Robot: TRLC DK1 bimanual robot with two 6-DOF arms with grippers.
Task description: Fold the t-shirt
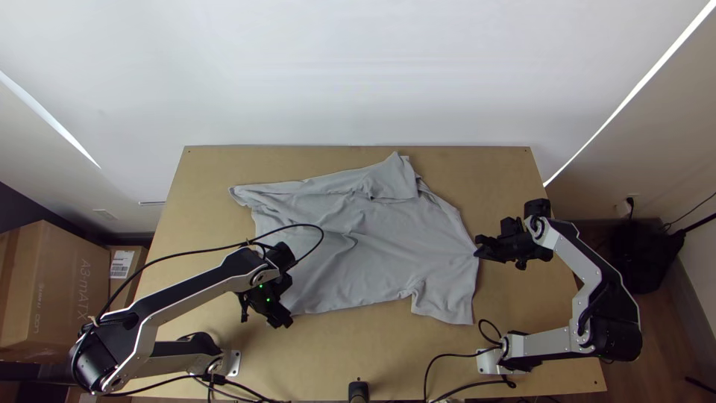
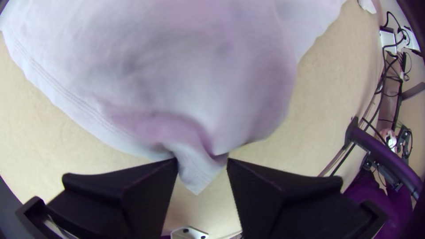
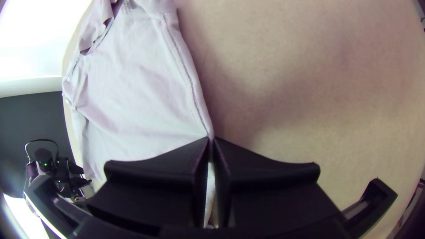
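Observation:
The grey t-shirt (image 1: 365, 239) lies spread with wrinkles across the middle of the table, its collar toward the right. At its lower left edge is my left gripper (image 1: 279, 316); in the left wrist view the left gripper (image 2: 202, 161) is open, with a pinched-up corner of the shirt (image 2: 195, 170) between its separated fingers. On the shirt's right edge is my right gripper (image 1: 478, 248). The right wrist view has the right gripper (image 3: 211, 139) shut on that edge of the shirt (image 3: 146, 97), with a strip of cloth between the fingers.
Bare wooden table (image 1: 358, 351) runs along the near side, with cables lying near the right arm's base. Cardboard boxes (image 1: 56, 287) stand beyond the table's left edge. A black bag (image 1: 647, 257) is on the floor at right.

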